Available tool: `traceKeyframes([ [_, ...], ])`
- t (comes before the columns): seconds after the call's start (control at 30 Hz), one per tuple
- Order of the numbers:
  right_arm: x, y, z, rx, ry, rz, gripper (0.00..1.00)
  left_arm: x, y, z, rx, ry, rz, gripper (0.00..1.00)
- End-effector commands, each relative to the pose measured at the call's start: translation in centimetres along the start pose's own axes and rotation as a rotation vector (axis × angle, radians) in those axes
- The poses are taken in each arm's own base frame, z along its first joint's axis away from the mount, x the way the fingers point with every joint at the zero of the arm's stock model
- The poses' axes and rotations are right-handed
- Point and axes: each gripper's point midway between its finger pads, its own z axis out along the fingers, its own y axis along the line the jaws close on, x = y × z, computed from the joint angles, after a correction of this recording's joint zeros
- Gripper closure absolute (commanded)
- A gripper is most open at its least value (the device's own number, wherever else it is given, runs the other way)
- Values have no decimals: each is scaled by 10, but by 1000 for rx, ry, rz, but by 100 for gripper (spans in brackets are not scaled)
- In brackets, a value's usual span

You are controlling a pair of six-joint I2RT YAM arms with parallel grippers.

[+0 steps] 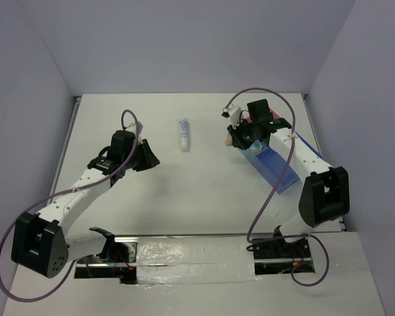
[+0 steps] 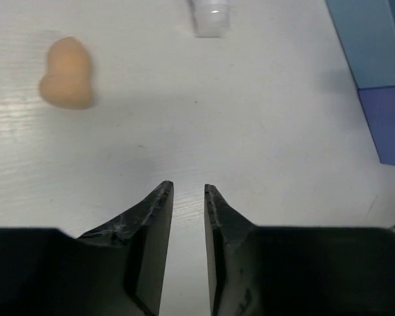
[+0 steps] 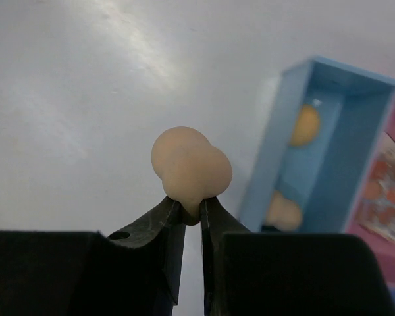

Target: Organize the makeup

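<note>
My right gripper (image 3: 192, 203) is shut on the narrow end of a peach egg-shaped sponge (image 3: 191, 164) and holds it above the table, just left of the tray; in the top view the gripper (image 1: 234, 136) and sponge (image 1: 229, 140) sit at the tray's far end. Two more peach sponges (image 3: 305, 125) lie in the tray's light blue compartment (image 3: 355, 151). An eyeshadow palette (image 3: 385, 191) lies in the pink compartment. A white tube with blue print (image 1: 183, 135) lies on the table's middle. My left gripper (image 1: 150, 158) (image 2: 187, 187) is empty, its jaws a narrow gap apart, well above the table.
The blue and pink divided tray (image 1: 280, 172) lies at the right, slanted. In the left wrist view a peach sponge (image 2: 67, 82) shows upper left, a tube end (image 2: 210, 16) at the top, and the blue tray (image 2: 382, 72) at the right. Walls enclose the table.
</note>
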Motion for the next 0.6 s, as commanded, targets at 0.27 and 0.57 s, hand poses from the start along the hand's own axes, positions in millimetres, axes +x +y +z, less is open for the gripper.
traceKeyframes([
  [0.27, 11, -98, -34, 422, 65, 59, 80, -2, 52, -18, -232, 5, 57, 51],
  [0.57, 39, -122, -21, 442, 160, 96, 73, 1, 64, -18, -282, 24, 78, 38],
])
